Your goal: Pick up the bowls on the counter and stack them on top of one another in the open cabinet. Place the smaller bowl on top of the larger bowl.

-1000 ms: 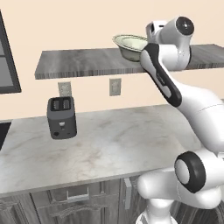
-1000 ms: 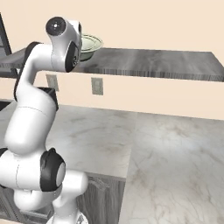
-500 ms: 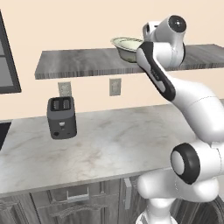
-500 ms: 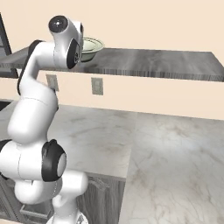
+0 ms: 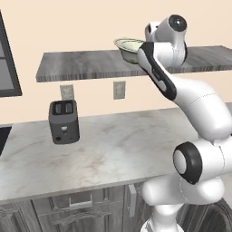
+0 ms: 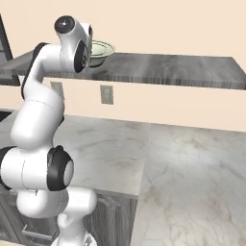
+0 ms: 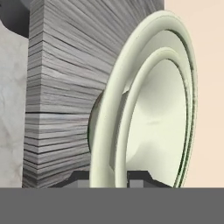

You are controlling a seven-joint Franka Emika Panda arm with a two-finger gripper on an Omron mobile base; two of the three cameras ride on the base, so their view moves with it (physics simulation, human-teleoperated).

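Two cream-green bowls sit nested on the dark grey streaked shelf of the open cabinet. In the hand view the larger bowl shows as the wide outer rim, and the smaller bowl lies inside it. My gripper reaches them from the side, its dark fingertips standing close on either side of the nested rims at their lower edge. In the base views the stacked bowls rest near the shelf's front edge, partly hidden by my white hand.
The pale marbled counter runs below the shelf. A dark toaster stands at its back left. Wall outlets sit under the shelf, and a dark window frame is at far left.
The arm's upper links have shifted a little to the left. The bowls have moved a little with the gripper, and the jaws keep the same gap.
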